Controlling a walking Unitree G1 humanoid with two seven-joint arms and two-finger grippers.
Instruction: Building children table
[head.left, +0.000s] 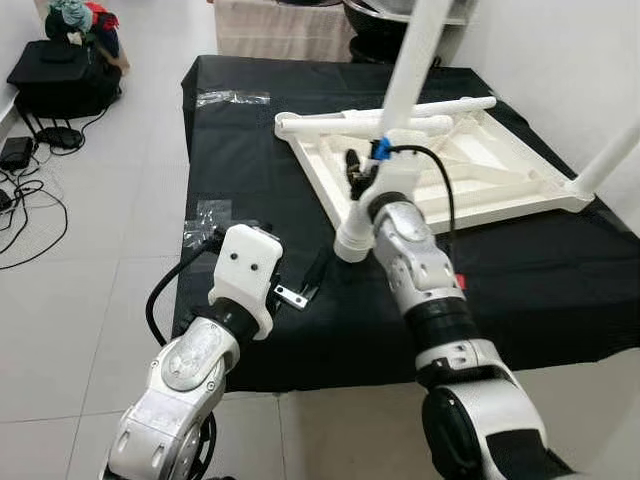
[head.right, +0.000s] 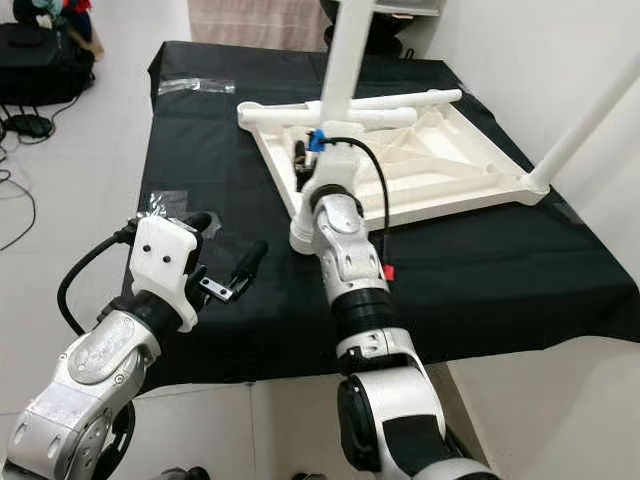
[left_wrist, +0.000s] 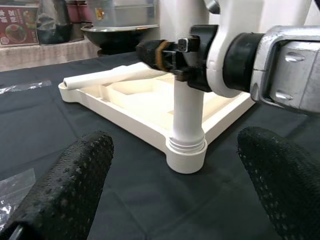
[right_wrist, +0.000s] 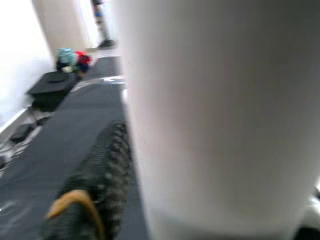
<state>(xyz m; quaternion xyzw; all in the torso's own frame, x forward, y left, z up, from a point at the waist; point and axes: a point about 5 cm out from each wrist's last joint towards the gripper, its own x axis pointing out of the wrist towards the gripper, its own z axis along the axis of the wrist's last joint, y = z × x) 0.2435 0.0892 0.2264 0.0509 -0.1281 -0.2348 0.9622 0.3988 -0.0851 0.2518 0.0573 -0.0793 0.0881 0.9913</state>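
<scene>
A black cloth (head.left: 520, 290) covers the work surface. On it, at about 1 o'clock from the robot, the white tabletop (head.left: 480, 165) lies upside down with its ribbed underside up. One leg (head.left: 410, 55) stands upright in the near corner socket (head.left: 352, 240), another leg (head.left: 612, 155) rises from the corner at 3 o'clock, and two loose legs (head.left: 400, 115) lie across the tabletop's far edge. The right gripper (head.left: 362, 172) is at the upright leg just above the socket; its fingers (right_wrist: 95, 200) seem to lie against the leg, though the blurred wrist view leaves the grip uncertain. The left gripper (left_wrist: 175, 195) hovers over the cloth at 11 o'clock, fingers (left_wrist: 65, 190) spread wide and holding nothing, facing the socket. Clear plastic (head.left: 232, 97) lies on the cloth's far left.
</scene>
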